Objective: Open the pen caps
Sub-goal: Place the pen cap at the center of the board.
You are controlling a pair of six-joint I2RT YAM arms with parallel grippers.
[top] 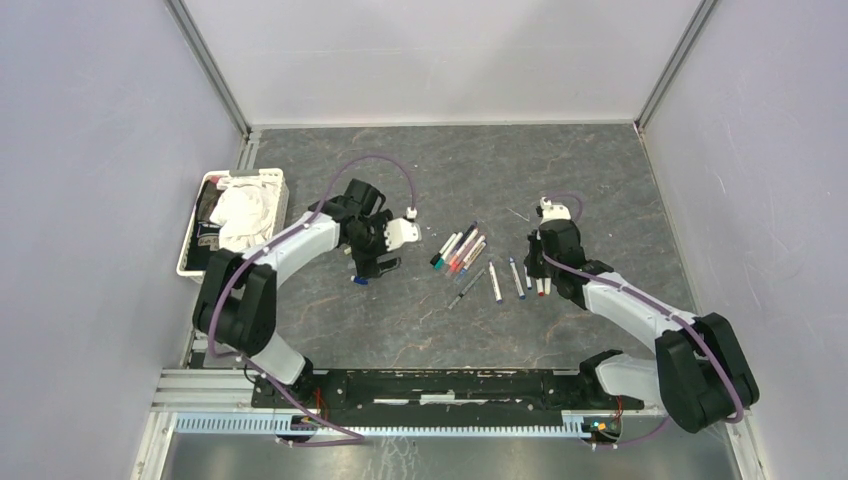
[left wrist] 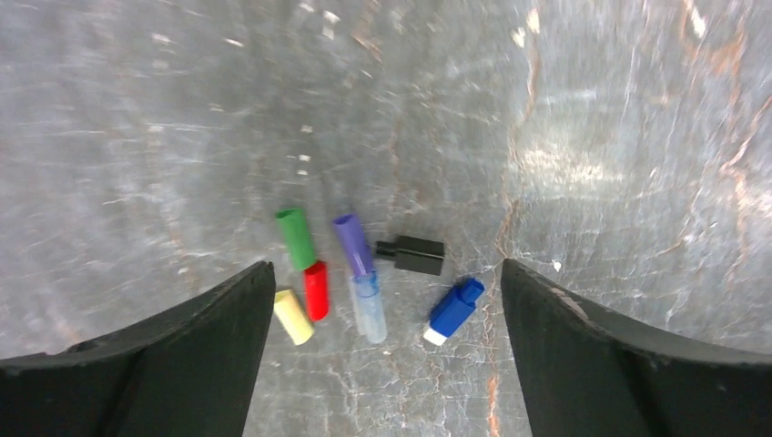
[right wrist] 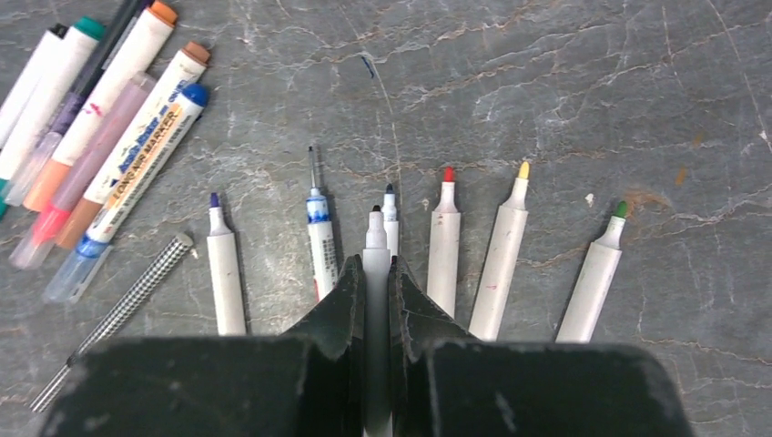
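Observation:
In the left wrist view my left gripper (left wrist: 384, 273) hangs open over several loose pen caps on the table: green (left wrist: 296, 238), red (left wrist: 316, 289), yellow (left wrist: 293, 317), purple (left wrist: 353, 244), clear (left wrist: 369, 308), black (left wrist: 411, 254) and blue (left wrist: 454, 310). Nothing is between its fingers. My right gripper (right wrist: 376, 269) is shut on a white pen (right wrist: 376, 235) with a bare black tip. Uncapped pens lie in a row beneath it, with tips purple (right wrist: 223, 273), red (right wrist: 444, 246), yellow (right wrist: 505, 264) and green (right wrist: 596, 273). Capped pens (right wrist: 118, 137) are bunched at the upper left.
A white basket (top: 190, 240) holding white cloth stands at the table's left edge, close to the left arm. A thin patterned pen (right wrist: 118, 309) lies beside the uncapped row. From above, the pens (top: 460, 250) lie between the two grippers.

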